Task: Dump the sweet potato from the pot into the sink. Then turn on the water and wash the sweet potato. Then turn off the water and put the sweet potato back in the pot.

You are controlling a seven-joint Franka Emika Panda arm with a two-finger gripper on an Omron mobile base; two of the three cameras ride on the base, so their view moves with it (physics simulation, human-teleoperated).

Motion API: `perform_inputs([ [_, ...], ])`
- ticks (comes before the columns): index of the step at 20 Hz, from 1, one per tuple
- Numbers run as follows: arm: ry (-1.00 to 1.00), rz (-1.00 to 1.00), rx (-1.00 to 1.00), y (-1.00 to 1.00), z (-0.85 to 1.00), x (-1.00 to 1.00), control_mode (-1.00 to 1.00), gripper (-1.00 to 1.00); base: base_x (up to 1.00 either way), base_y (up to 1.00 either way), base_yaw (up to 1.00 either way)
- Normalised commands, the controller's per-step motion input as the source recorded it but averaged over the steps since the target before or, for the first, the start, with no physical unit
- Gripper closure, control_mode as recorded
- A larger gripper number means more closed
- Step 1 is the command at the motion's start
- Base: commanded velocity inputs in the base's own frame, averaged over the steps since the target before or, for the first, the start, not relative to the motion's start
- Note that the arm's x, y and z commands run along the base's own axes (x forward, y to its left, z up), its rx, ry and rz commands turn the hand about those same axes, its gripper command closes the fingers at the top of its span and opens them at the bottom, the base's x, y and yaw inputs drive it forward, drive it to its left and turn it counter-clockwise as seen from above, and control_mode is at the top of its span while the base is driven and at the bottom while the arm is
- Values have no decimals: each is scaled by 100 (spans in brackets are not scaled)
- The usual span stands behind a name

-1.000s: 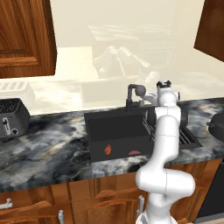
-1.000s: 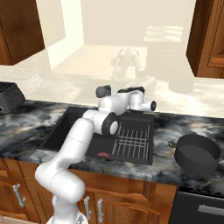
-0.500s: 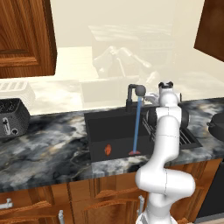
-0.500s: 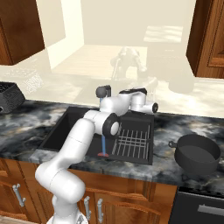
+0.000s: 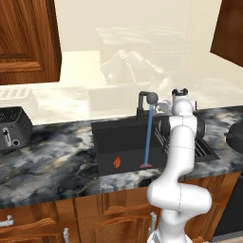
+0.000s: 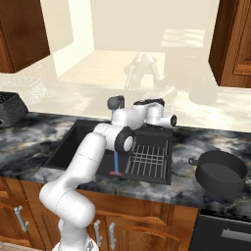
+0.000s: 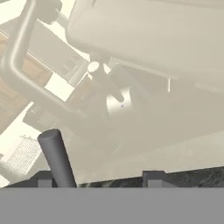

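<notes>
The sweet potato (image 5: 116, 162) lies on the floor of the black sink (image 5: 104, 137), left of a blue water stream (image 5: 148, 137) that falls from the faucet spout (image 5: 152, 98). A flat red sliver (image 5: 145, 165) sits where the stream lands. The black pot (image 6: 220, 171) stands on the counter right of the sink, away from the arm. My gripper (image 7: 98, 179) is up behind the sink at the faucet, open. The dark grey faucet lever (image 7: 57, 159) stands just inside the left fingertip (image 7: 45, 182), not clamped.
A wire rack (image 6: 149, 159) fills the right part of the basin under my arm. A toaster (image 5: 14, 126) stands on the marbled counter (image 5: 47, 166) far left. The pale wall is close behind the faucet.
Water started running from the faucet within the last second and still flows. The arm has barely moved at the faucet.
</notes>
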Motion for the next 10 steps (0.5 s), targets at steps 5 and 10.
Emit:
perform_inputs([
  [5,4,0,11,-29,39,-5,-100,-100,0,0,0],
  [10,0,0,13,-7,63,-33,-100,-100,0,0,0],
])
